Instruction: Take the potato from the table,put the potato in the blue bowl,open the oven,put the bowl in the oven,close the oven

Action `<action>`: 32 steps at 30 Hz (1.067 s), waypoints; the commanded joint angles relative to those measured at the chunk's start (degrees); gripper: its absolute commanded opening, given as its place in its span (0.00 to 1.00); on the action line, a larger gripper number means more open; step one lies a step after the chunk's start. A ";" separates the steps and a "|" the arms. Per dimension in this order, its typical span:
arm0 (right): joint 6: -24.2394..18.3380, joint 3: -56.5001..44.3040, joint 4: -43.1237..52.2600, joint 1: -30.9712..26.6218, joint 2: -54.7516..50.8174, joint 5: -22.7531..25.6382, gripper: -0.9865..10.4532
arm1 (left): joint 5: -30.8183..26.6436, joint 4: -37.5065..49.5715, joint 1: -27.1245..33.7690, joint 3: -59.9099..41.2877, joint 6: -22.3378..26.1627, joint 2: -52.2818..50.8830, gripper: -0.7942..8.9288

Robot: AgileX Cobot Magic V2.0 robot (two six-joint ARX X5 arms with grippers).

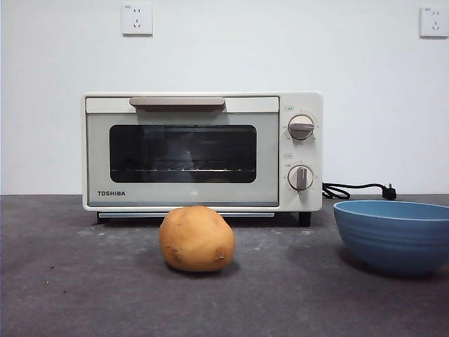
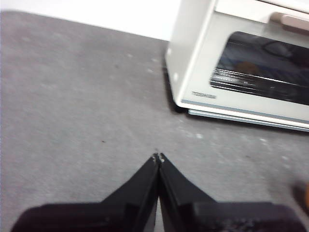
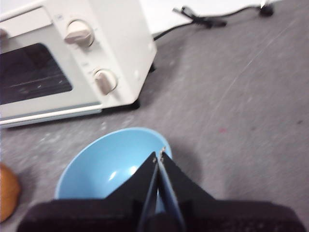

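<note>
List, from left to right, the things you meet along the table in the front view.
Oven → potato, standing in front of the oven's lower edge → black cord trailing from the oven's right side → blue bowl, cut off by the right edge.

Dark grey desk (image 1: pixel 70 281): matt, finely speckled, some pale scuffs. Lumpy orange-tan potato (image 1: pixel 196 239): smooth skin, low sheen. Wide blue bowl (image 1: pixel 393 235): matt ridged outside, inside slightly glossy. Cream-white boxy oven (image 1: pixel 203 151): smooth satin casing, dark glossy glass door, wire rack behind it looks metal. Both black claws, left (image 2: pixel 158 157) and right (image 3: pixel 161 153): matt.
</note>
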 commanded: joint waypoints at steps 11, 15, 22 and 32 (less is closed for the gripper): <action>3.74 13.35 -0.26 0.15 10.71 -1.64 0.08 | 5.05 -6.97 0.13 13.53 -4.85 3.13 0.07; 0.81 21.42 -5.38 0.20 15.85 -4.52 0.08 | 8.15 -9.79 0.13 20.61 -4.11 7.56 0.07; -6.01 35.82 -17.00 0.55 24.94 -10.43 0.08 | 15.17 -15.54 0.13 32.48 0.24 16.48 0.07; -14.69 55.78 -34.80 1.49 36.20 -19.30 0.08 | 27.98 -27.41 0.00 46.14 7.56 24.98 0.07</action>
